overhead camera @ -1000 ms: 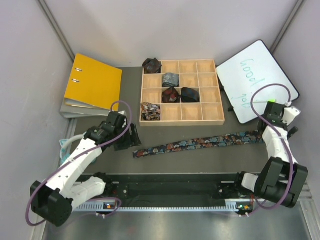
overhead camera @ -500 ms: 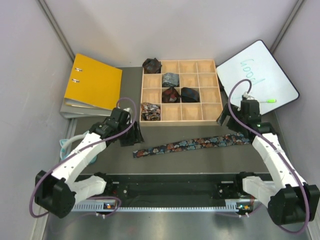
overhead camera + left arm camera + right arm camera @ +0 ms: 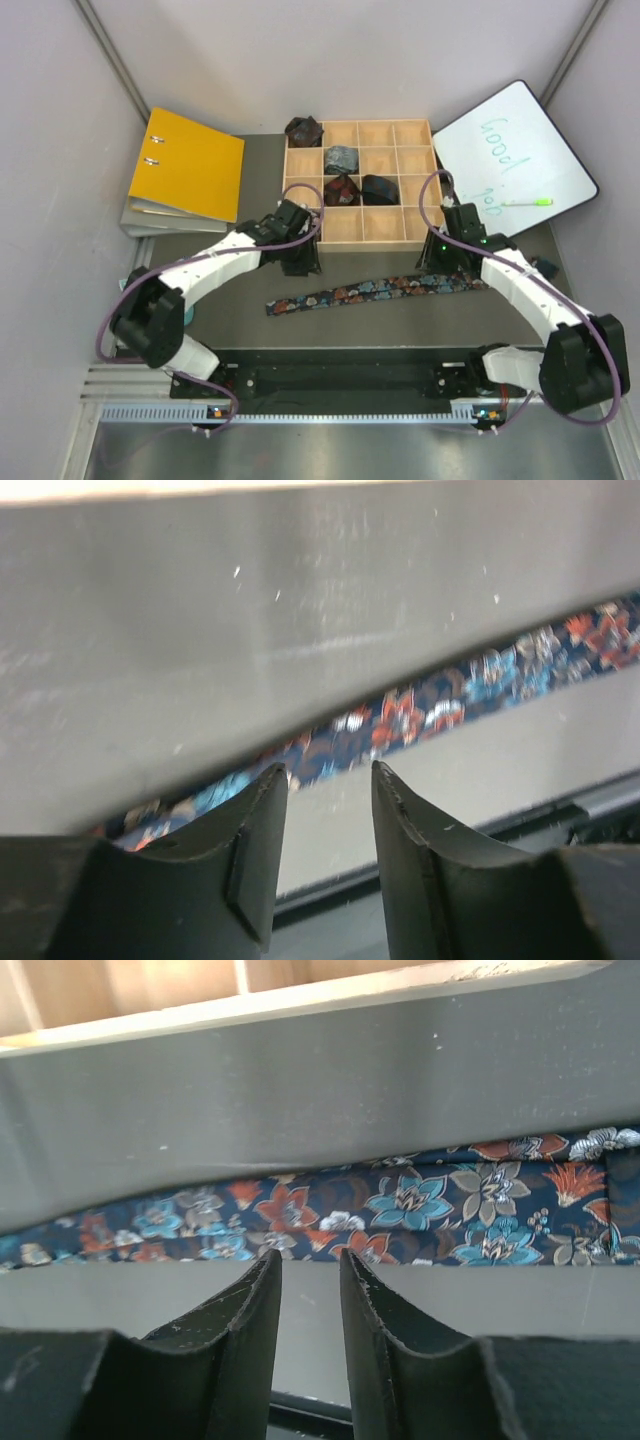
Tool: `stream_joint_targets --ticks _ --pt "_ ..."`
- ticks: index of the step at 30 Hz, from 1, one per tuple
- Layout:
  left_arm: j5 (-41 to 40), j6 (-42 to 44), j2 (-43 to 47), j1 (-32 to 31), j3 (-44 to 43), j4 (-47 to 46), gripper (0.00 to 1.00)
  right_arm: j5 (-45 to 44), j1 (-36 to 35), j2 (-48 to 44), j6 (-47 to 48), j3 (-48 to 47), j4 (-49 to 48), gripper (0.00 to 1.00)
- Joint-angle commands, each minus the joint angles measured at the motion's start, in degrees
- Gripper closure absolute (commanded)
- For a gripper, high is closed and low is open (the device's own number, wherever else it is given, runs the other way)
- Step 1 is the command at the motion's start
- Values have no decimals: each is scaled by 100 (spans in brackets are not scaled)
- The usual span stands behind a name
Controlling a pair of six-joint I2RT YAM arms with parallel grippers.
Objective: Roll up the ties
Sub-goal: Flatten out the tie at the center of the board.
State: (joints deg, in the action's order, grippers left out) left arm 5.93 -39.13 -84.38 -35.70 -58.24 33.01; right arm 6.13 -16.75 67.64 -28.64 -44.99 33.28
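Both arms' fingers [image 3: 252, 865] [image 3: 245, 1335] hover beside the tie [image 3: 375, 291].

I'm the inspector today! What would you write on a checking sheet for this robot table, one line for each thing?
Surface: dark grey table, no spills seen.
Job's things: one flowery tie lies flat, unrolled; five rolled ties show in the wooden tray.
Clutter: yellow binder, whiteboard, green pen.
Jaws: left jaws and right jaws each slightly apart, nothing between them, low beside the flowery tie.
Cables: purple cables loop over both arms.
Surroundings: pale walls; a light blue thing behind the left arm.
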Motion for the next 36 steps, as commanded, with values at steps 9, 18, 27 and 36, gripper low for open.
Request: stream_joint_targets --ticks 9,18,27,36 --pt "-532 -218 -1748 -446 -1408 -480 60 -428 -74 1471 517 -519 -629 70" --pt "-541 -235 -2012 -508 -1418 -612 61 -534 -82 2034 579 -791 -735 70" --pt "-549 -244 -2153 -587 -1260 -761 62 -797 -258 2483 676 -907 -410 71" --pt "-725 -349 -2223 -859 -1067 -893 62 -868 -285 2289 694 -695 -164 71"
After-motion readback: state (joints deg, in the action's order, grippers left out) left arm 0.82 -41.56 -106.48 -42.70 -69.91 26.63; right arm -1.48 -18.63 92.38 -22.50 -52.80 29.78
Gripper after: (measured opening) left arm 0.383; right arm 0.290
